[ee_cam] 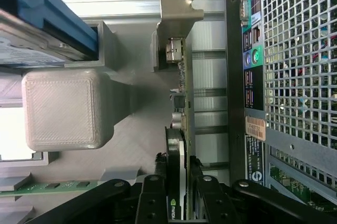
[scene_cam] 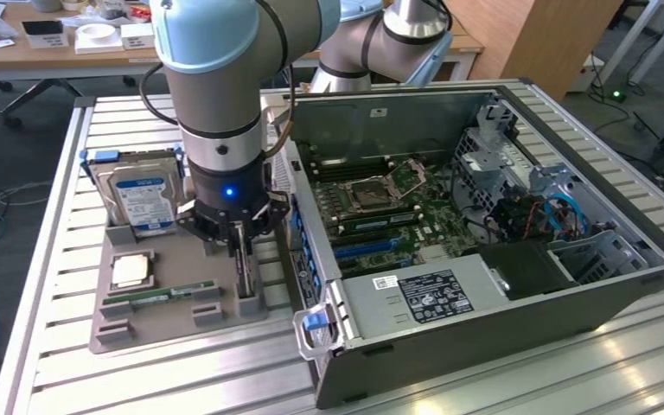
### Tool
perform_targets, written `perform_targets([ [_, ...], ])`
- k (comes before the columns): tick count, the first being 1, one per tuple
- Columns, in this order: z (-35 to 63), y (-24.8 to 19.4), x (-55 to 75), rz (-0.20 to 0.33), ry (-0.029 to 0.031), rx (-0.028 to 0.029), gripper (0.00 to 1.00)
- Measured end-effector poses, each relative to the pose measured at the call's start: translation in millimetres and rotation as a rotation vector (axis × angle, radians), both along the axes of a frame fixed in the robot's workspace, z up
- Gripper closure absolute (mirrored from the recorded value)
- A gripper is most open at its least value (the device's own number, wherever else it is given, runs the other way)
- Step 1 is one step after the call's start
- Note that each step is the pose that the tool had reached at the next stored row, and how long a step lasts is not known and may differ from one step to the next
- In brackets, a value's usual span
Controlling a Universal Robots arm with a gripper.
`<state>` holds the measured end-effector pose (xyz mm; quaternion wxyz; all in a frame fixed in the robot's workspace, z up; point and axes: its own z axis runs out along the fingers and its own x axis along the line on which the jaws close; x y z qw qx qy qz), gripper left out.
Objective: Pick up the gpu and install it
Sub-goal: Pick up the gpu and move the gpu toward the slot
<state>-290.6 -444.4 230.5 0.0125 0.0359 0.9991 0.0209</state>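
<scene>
Gripper (scene_cam: 236, 235) (ee_cam: 178, 199) points straight down over the gpu (scene_cam: 243, 275) (ee_cam: 182, 103), jaws pulled in on the card. In the wrist view the black fingers (ee_cam: 152, 197) sit tight against both faces, pinching its top edge. The gpu stands edge-on and upright in a slot of the grey holder tray (scene_cam: 124, 335), w/ its silvery bracket (ee_cam: 176, 8) at the end far from the fingers. It's not lifted; the lower edge is down in the slot. Just beside the card, toward the ext view's right, is the rear panel of the open PC case (scene_cam: 344, 112) (ee_cam: 295, 77), close but apart from it. On the same tray, toward the ext view's left: a green memory stick (scene_cam: 165, 294) (ee_cam: 47, 186) lying in its cradle, a square chip (scene_cam: 132, 270) flat, and a hard drive (scene_cam: 142, 199) (ee_cam: 37, 29) w/ blue-white label upright at the back. Inside the case the motherboard (scene_cam: 390, 199) is exposed. Tray & case both rest on a slatted metal table (scene_cam: 136, 385).
</scene>
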Motion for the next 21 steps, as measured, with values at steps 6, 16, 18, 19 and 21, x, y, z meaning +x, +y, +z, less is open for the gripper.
perform_targets([
  [6, 0.0, 0.0, 0.0, 0.000, 0.0000, 0.0001, 0.73],
  [16, 0.0, 0.0, 0.1, 0.000, 0.0000, 0.0001, 0.73],
  [18, 0.0, 0.0, 0.4, 0.000, 0.0001, 0.0001, 0.73],
  [19, -0.1, 0.0, 0.5, 0.000, 0.0001, 0.0001, 0.73],
  [21, 0.0, 0.0, 0.5, 0.000, 0.0001, 0.0001, 0.73],
])
